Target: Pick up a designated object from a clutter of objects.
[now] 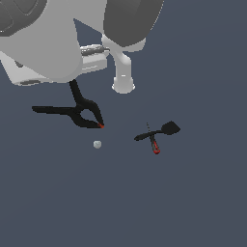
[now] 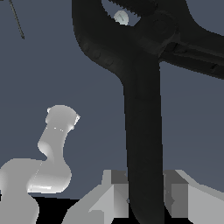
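1. At the upper left of the exterior view, the gripper [image 2: 142, 199] sits under the arm's bulk, hidden from that camera. The wrist view shows its 2 fingers [image 2: 114, 192] pressed against either side of 1 long handle of the black spring clamp [image 1: 82, 112], so the claw is clamped on that handle.

2. Location of the target: left of centre in the exterior view, with 1 handle reaching toward the left edge, the other rising into the arm's shadow, and the red tip pointing toward frame centre. Whether it rests on the surface [image 1: 193, 202] or is already clear of it cannot be told.

3. Risk, rotation: the hold appears to be far out on a handle, away from the heavy jaw end. The clamp would likely pivot between the fingers on any lift.

4. Risk, slip: the handle is smooth and tapered (it may slide out lengthwise under a quick acceleration).

5. Risk, contact: the pale grey ball [image 1: 97, 144] lies just below the red tip. A swinging jaw end could knock it.

6. Clearance: the spatula [image 1: 164, 130] and the red-handled screwdriver [image 1: 154, 143] lie crossed, well apart toward the exterior view's right. Open room is widest across the lower half of that frame; straight up also looks unobstructed.
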`<state>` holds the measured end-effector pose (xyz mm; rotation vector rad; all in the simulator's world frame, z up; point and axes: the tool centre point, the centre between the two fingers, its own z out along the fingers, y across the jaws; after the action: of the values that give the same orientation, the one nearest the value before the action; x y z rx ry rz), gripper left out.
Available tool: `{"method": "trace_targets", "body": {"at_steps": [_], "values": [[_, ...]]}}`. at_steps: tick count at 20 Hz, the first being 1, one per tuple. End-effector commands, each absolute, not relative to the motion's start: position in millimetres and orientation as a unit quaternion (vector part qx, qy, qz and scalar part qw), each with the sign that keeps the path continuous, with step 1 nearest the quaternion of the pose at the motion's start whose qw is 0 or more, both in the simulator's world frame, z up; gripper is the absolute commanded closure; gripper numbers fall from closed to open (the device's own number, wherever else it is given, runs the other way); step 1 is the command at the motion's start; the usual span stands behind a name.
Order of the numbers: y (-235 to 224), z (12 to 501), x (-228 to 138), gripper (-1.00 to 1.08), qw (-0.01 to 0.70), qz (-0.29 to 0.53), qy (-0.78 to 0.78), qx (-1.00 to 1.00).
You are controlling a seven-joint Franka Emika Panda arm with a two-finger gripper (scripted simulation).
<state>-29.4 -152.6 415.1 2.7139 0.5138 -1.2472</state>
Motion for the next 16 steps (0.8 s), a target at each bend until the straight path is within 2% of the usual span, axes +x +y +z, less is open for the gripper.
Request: {"method": "trace_targets", "body": {"at_steps": [1,16], "values": [[-151.4,423.4,-26.4,1.08,0.056,-0.41,0.169,0.895],[-144.8,466.6,-6.4,1.08,0.056,-0.409,0.169,0.895]]}}
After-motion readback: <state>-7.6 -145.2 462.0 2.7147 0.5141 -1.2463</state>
